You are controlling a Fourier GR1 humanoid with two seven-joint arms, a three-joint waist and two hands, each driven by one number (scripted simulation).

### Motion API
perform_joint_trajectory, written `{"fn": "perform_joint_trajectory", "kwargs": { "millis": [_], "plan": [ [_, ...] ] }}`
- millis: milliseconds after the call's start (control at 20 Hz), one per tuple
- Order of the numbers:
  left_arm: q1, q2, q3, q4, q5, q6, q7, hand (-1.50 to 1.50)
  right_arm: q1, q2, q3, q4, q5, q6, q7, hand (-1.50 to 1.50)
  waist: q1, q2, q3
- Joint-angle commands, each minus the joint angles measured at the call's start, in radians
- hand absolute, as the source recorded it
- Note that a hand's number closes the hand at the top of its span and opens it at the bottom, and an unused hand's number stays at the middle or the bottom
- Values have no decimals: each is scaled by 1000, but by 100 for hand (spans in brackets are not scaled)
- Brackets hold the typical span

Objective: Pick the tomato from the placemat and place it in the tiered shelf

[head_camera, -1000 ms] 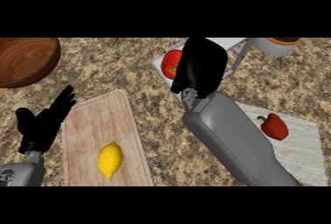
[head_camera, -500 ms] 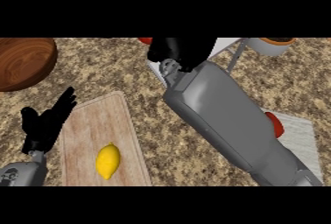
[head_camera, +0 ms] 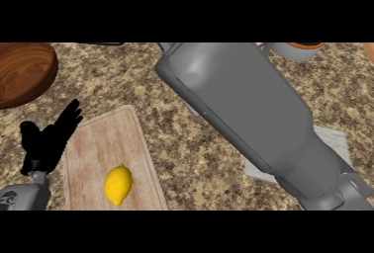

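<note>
right forearm (head_camera: pixel 256 123) has pushed further up — its hand is out of view, tomato unseen; judged carrying to shelf. left hand (head_camera: pixel 47 143) rests open, empty.

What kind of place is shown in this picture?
Most likely a kitchen counter: a speckled stone countertop carries a wooden cutting board with a lemon on it, and a wooden bowl stands at the far left.

One lemon (head_camera: pixel 118 184), one cutting board (head_camera: pixel 102 143), one wooden bowl (head_camera: pixel 22 71), one placemat (head_camera: pixel 332 141).
</note>
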Motion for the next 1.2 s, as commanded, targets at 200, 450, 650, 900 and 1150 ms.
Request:
{"fn": "perform_joint_trajectory", "kwargs": {
  "millis": [200, 450, 650, 900, 1150],
  "plan": [
    [9, -12, 1, -4, -12, 21, -7, 0, -215, 12, -86, 211, 37, 107, 245, 150, -21, 2, 1],
    [33, -9, 4, -15, -2, 4, -16, 0, -306, 12, -146, 346, 51, 108, 245, 150, -20, 8, 2],
    [54, 17, 40, -9, 2, 3, -43, 0, -311, 12, -166, 402, 89, 86, 245, 150, -40, 4, 3],
    [63, 25, 57, -17, 26, -20, -49, 0, -317, 12, -194, 512, 104, 40, 239, 150, -45, 15, 4],
    [84, 9, 45, -54, 28, -14, -21, 0, -349, 12, -237, 557, 117, 20, 233, 150, -55, 12, 6]
  ]
}}
